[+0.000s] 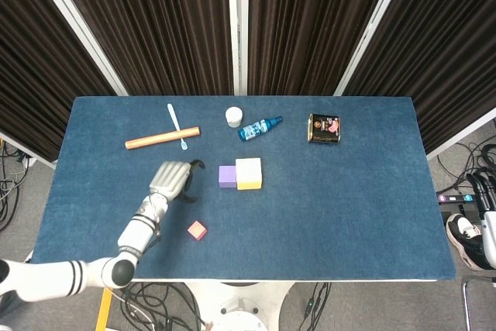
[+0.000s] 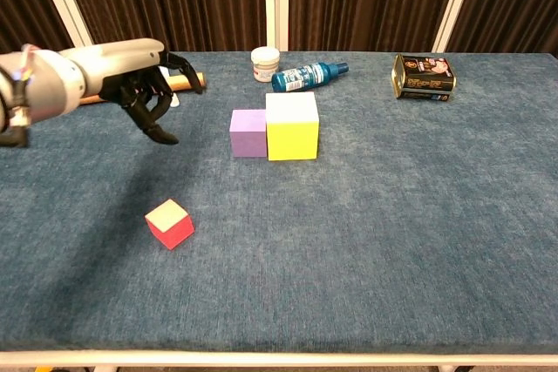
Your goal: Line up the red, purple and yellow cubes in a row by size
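Hovering empty, left hand [image 2: 150, 93]; red cube [image 2: 169, 223] apart — purple cube [image 2: 248, 132] touching yellow cube [image 2: 292, 125].

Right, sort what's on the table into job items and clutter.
Job: red cube, purple cube, yellow cube, left hand.
Clutter: orange stick, white spoon, white jar, blue bottle, dark tin.

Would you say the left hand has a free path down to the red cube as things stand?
Probably yes. The left hand hangs open above the table, holding nothing, and the red cube sits alone on bare cloth nearer the front edge, apart from the purple cube and yellow cube.
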Controlling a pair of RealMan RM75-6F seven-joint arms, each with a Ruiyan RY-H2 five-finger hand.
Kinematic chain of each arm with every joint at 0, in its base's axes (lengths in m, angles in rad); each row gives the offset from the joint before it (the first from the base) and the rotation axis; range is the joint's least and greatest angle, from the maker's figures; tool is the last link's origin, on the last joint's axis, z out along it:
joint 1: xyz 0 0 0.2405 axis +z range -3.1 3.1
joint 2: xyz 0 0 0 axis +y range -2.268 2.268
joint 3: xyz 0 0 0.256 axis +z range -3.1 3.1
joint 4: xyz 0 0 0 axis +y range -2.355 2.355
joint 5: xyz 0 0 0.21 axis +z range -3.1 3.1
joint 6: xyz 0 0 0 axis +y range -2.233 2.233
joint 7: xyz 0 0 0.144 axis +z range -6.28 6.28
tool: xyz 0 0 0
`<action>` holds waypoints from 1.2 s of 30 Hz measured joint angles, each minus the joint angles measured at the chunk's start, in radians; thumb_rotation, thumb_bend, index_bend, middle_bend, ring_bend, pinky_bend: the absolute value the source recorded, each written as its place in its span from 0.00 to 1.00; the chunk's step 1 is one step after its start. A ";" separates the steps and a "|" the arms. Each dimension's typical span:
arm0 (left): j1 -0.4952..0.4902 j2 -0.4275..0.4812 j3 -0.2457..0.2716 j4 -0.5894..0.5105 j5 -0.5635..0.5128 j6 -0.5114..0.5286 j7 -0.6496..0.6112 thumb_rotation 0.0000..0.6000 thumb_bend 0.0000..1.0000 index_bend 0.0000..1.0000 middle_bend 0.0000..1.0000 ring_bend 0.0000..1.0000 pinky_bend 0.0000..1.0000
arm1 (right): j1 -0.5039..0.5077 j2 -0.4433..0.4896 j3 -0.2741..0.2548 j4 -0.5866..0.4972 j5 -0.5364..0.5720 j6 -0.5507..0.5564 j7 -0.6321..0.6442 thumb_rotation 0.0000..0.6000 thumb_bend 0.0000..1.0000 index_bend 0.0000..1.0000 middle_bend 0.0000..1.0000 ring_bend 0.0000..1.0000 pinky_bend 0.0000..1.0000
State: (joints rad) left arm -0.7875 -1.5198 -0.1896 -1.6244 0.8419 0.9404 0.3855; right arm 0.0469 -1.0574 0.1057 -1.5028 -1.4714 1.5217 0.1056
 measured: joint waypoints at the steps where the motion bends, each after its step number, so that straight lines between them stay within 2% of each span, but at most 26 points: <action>1: 0.005 0.010 0.009 -0.007 0.026 -0.007 -0.013 1.00 0.21 0.38 0.81 0.86 0.97 | 0.000 0.000 0.000 -0.002 0.000 0.000 -0.002 1.00 0.15 0.00 0.08 0.02 0.15; 6: 0.042 0.083 0.094 -0.059 0.249 -0.064 -0.107 1.00 0.23 0.38 0.81 0.86 0.97 | 0.000 -0.001 -0.004 -0.013 -0.006 0.001 -0.013 1.00 0.15 0.00 0.08 0.02 0.15; 10: 0.058 0.122 0.160 -0.091 0.337 -0.118 -0.156 1.00 0.25 0.38 0.81 0.85 0.97 | 0.000 -0.002 -0.006 -0.019 -0.005 0.000 -0.018 1.00 0.15 0.00 0.08 0.03 0.15; 15: 0.059 0.122 0.189 -0.099 0.339 -0.151 -0.156 1.00 0.26 0.38 0.81 0.85 0.97 | -0.001 -0.001 -0.006 -0.022 -0.004 -0.001 -0.021 1.00 0.15 0.00 0.08 0.03 0.15; 26: 0.068 0.038 0.186 -0.030 0.309 -0.123 -0.142 1.00 0.28 0.43 0.81 0.85 0.97 | 0.002 -0.001 -0.008 -0.020 -0.003 -0.009 -0.016 1.00 0.15 0.00 0.08 0.03 0.15; 36: 0.072 -0.014 0.188 0.028 0.306 -0.106 -0.114 1.00 0.31 0.53 0.83 0.86 0.97 | 0.001 0.001 -0.010 -0.019 -0.003 -0.010 -0.013 1.00 0.15 0.00 0.08 0.03 0.15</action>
State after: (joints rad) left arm -0.7156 -1.5340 -0.0019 -1.5961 1.1483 0.8349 0.2715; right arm 0.0483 -1.0561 0.0962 -1.5220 -1.4743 1.5114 0.0924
